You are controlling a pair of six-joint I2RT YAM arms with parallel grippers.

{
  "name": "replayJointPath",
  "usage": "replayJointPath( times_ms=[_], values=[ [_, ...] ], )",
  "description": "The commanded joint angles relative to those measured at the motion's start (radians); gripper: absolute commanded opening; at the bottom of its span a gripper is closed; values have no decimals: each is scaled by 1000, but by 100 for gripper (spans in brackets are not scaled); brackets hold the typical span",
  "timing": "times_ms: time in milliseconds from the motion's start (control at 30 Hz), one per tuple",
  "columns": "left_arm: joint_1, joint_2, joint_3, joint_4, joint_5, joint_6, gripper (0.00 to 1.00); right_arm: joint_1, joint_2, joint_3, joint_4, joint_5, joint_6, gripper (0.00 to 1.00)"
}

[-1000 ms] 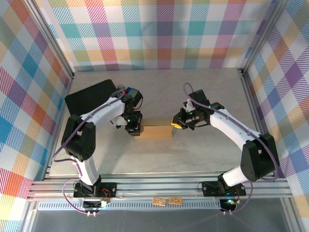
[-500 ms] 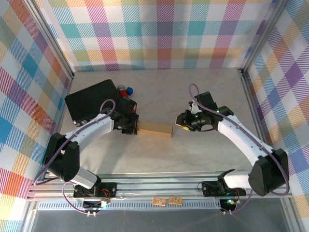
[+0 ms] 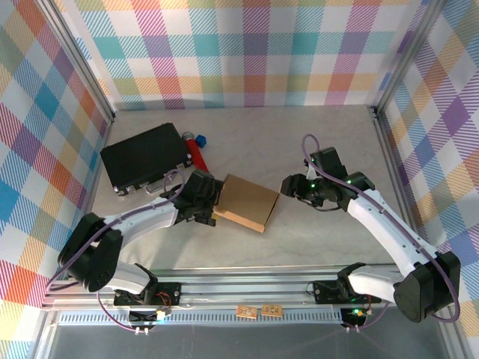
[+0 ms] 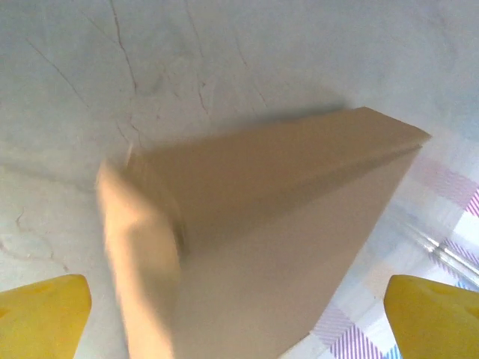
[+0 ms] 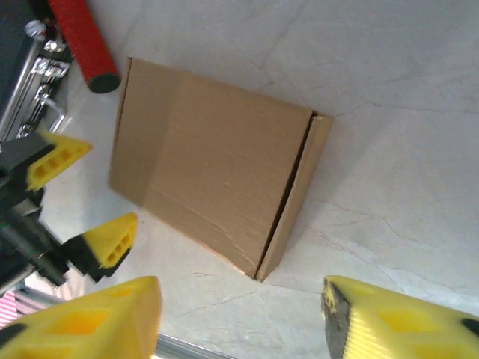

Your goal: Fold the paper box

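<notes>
The paper box is a closed, shallow brown cardboard box lying flat on the table, turned at an angle. My left gripper is at its left edge and open. In the left wrist view the box looms close between the two widely spread yellow fingertips, blurred, around my left gripper. My right gripper stands open just off the box's right end. In the right wrist view the box lies ahead of my right gripper, apart from it, with a seam showing along its right side.
A black case lies at the back left, with a red cylinder and a blue block beside it, close to the box's far corner. Plaid walls enclose the table. An aluminium rail runs along the near edge.
The box stood as a narrow strip between both grippers and now lies flat and turned. The left gripper has turned almost in place; the right gripper has drawn back to the right.
</notes>
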Motion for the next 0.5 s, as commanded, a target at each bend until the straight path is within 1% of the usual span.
replayJointPath(
  times_ms=[0,33,100,133,167,233,300,333,367,400,433,467],
  values=[
    [-4,-120,27,-156,14,142,100,-7,-30,16,-72,80,-21,99],
    [-4,-150,47,-210,12,198,100,-6,-40,29,-90,110,-25,99],
    [-3,-216,113,-384,-30,328,100,-8,-72,63,-115,178,-44,99],
    [0,-242,151,-453,-67,397,100,-8,-94,73,-119,211,-56,99],
    [-1,-274,197,-516,-123,495,100,-8,-124,80,-115,248,-71,99],
    [-1,-328,296,-632,-279,653,100,-8,-181,90,-112,356,-91,99],
    [0,-382,364,-703,-460,799,100,-8,-244,77,-106,524,-82,99],
    [2,-406,374,-717,-537,849,100,-8,-273,53,-98,620,-64,99],
    [4,-433,372,-725,-632,890,100,-8,-304,17,-93,744,-33,99],
    [7,-455,360,-747,-750,897,100,-9,-343,-38,-44,856,-52,99],
    [7,-469,345,-774,-867,879,100,-9,-380,-112,33,929,-109,99],
    [7,-482,315,-821,-1008,829,100,-10,-427,-203,149,974,-201,99]
  ],
)
